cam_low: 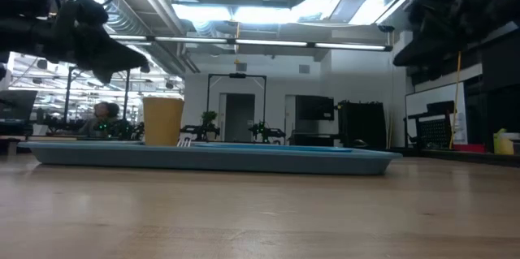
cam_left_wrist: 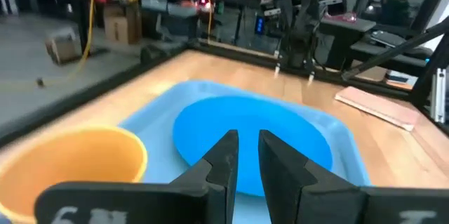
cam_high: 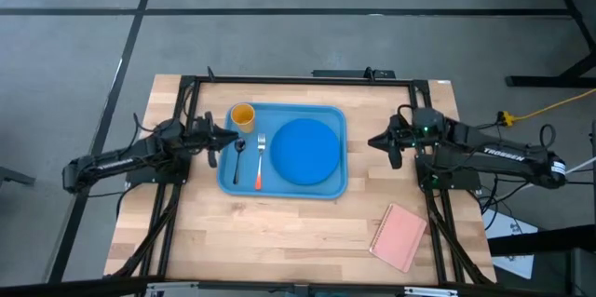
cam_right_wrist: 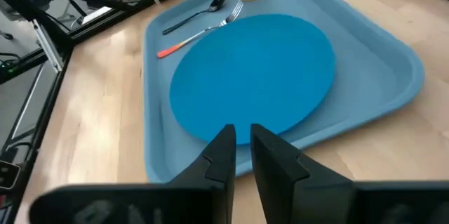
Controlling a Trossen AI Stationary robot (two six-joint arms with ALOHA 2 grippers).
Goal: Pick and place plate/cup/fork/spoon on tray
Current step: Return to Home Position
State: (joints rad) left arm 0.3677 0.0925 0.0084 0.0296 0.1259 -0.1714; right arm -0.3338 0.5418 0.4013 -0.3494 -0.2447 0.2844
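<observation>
The light blue tray (cam_high: 328,185) lies in the middle of the table. On it lie the deep blue plate (cam_high: 305,151) at the right, the fork (cam_high: 260,160) with its orange handle tip, the dark spoon (cam_high: 238,158) left of the fork, and the yellow-orange cup (cam_high: 242,116) upright in the far left corner. My left gripper (cam_high: 226,137) hovers over the tray's left edge, fingers nearly together and empty (cam_left_wrist: 243,155). My right gripper (cam_high: 374,142) hovers just right of the tray, fingers nearly together and empty (cam_right_wrist: 241,148).
A pink book (cam_high: 399,236) lies near the table's front right corner. Black frame rails (cam_high: 191,101) run along the far edge and down both sides. Bare wood lies in front of the tray.
</observation>
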